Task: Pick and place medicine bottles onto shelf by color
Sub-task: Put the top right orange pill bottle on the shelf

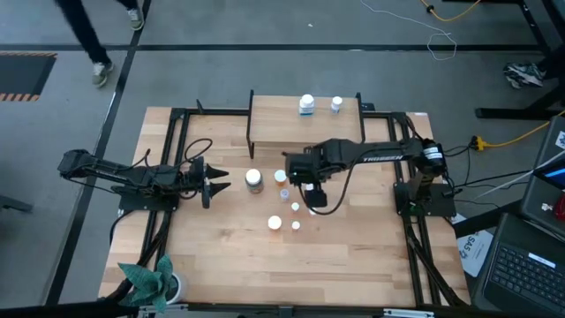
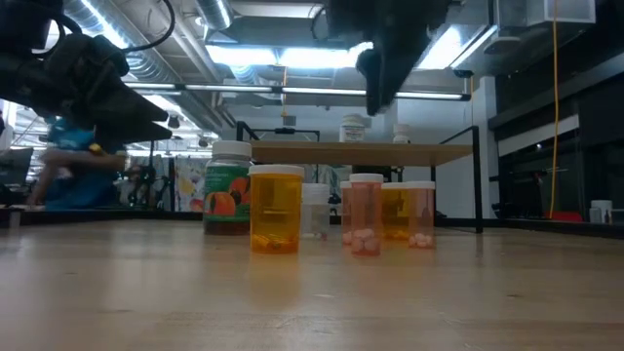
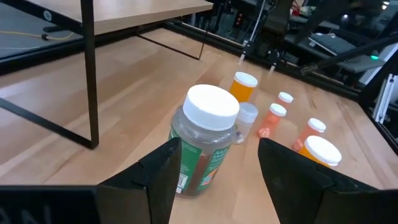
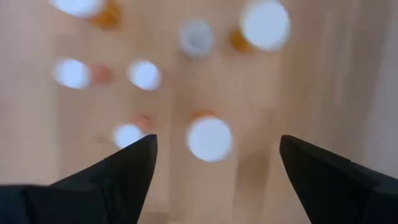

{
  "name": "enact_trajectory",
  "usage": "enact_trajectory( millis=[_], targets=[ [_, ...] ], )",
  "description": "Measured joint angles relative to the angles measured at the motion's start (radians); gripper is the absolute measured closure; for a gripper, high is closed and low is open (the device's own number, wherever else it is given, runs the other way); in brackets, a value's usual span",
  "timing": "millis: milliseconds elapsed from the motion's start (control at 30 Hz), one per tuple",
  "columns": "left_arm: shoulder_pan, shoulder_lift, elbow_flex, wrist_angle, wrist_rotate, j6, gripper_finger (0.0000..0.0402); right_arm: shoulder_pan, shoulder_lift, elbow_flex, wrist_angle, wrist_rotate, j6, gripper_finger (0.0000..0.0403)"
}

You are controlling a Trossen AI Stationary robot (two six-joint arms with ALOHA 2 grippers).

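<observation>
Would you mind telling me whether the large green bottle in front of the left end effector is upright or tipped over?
Upright. The green bottle stands on its base on the table, white cap on top, just in front of the open fingers of the left end effector; the low view agrees.

two bottles (image 1: 306, 104) on the shelf (image 1: 274, 124) at the table's rear, bottle cluster (image 1: 284, 205) in front of it

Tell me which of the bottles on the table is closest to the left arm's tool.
The wide green-labelled bottle with the white cap, right in front of the open left tool. The orange bottles and the small clear one stand farther off.
</observation>
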Motion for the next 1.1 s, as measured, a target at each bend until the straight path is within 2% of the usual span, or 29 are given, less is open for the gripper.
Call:
enact_trajectory(
  millis=[67,233,333,433,500,633,800,1100],
  targets=[
    [0.0,0.0,0.0,0.0,0.0,0.0,0.0193,0.0,0.001,-0.019,-0.014,0.046,0.019,0.0063],
    [0.0,0.0,0.0,0.004,-0.001,0.001,0.0193,0.017,-0.029,-0.117,-0.018,0.053,0.022,0.0063],
    [0.0,0.0,0.0,0.005,-0.008,0.001,0.0193,0.018,-0.105,-0.197,-0.032,0.065,0.061,0.0063],
    [0.0,0.0,0.0,0.005,-0.022,0.001,0.0193,0.019,-0.21,-0.287,-0.015,0.123,0.124,0.0063],
    [0.0,0.0,0.0,0.005,-0.038,0.001,0.0193,0.021,-0.287,-0.356,0.073,0.154,0.162,0.0063],
    [0.0,0.0,0.0,0.005,-0.059,0.001,0.0193,0.021,-0.374,-0.495,0.374,0.142,0.224,0.0063],
    [0.0,0.0,0.0,0.005,-0.06,0.001,0.0193,0.028,-0.351,-0.586,0.582,0.09,0.152,0.0063],
    [0.0,0.0,0.0,0.002,-0.061,0.002,0.0193,0.023,-0.219,-0.561,0.576,0.068,0.071,0.0063]
  ],
)
